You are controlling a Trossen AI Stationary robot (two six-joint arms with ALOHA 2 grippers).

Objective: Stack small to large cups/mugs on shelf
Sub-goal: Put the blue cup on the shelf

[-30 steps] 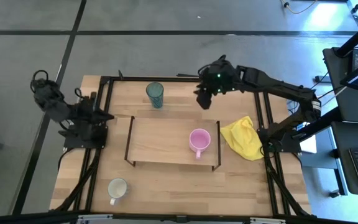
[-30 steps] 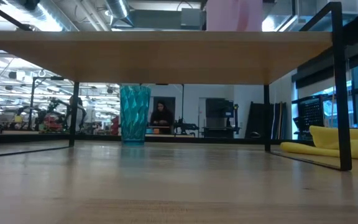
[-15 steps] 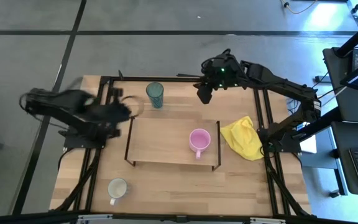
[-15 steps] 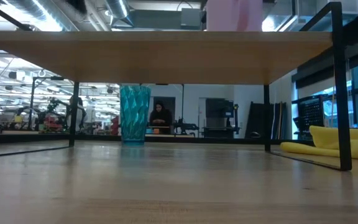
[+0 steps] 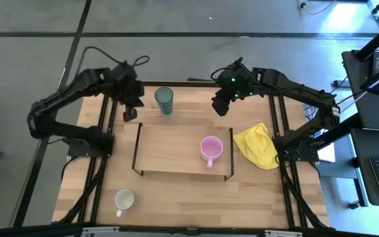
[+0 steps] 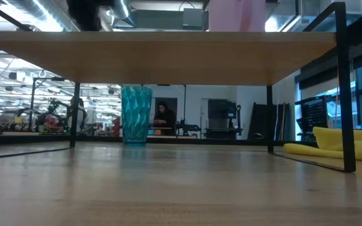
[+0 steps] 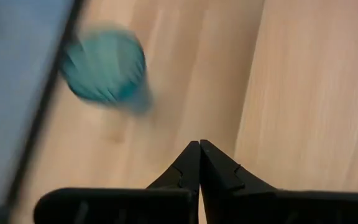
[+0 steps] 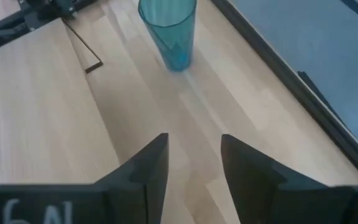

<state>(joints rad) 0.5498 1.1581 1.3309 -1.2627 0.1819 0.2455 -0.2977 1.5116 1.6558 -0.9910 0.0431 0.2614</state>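
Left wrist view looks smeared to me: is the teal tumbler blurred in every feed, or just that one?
Just that one: in the left wrist view the teal tumbler is streaked, while the left claw, shut, stays crisp. The right wrist view shows the tumbler sharp beyond the open right claw. The low view also shows it clearly, behind the shelf.

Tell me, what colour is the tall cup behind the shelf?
Translucent teal, with a faceted pattern; the tumbler shows best in the right wrist view.

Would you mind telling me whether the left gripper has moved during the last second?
Yes: the left gripper swung from beside the table's left edge toward the tall teal translucent tumbler.
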